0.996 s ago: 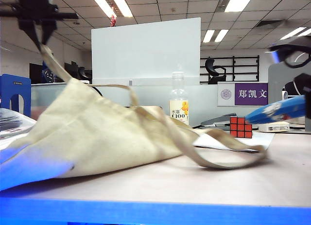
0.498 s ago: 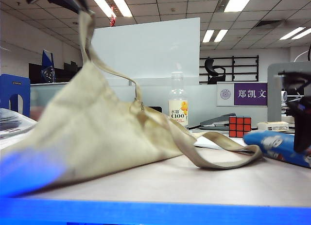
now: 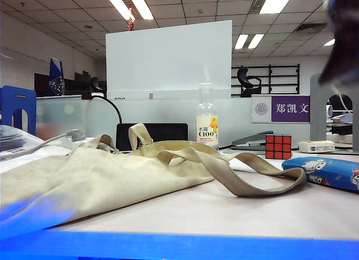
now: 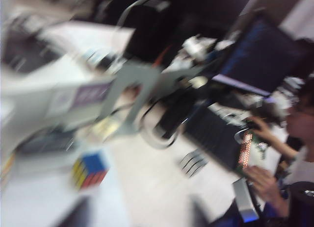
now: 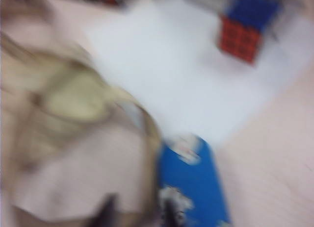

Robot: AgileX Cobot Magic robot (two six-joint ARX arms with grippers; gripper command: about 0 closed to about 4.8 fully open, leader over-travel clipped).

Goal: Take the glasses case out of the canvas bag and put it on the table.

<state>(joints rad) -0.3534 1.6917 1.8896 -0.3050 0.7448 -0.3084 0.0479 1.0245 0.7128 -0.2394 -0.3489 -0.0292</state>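
The bright-blue glasses case (image 3: 325,173) lies flat on the table (image 3: 224,215) at the right, outside the canvas bag (image 3: 84,178). The bag is slumped on the left, and one strap (image 3: 247,181) loops toward the case. In the blurred right wrist view my right gripper (image 5: 136,212) hovers above the case (image 5: 194,183) and the bag's edge (image 5: 73,114). Its fingers are apart and hold nothing. My right arm (image 3: 343,41) is a dark blur high at the right. My left gripper (image 4: 137,217) is open and empty over bare table; it is out of the exterior view.
A Rubik's cube (image 3: 278,146) stands on white paper (image 5: 186,80) behind the strap. Beside it are a drink bottle (image 3: 206,125), a stapler (image 3: 252,141) and a small white box (image 3: 316,146). A blue bookend (image 3: 17,108) stands far left.
My left gripper let go of the bag's strap and left the exterior view; the bag collapsed flat. My right gripper set the glasses case on the table, released it and rose.
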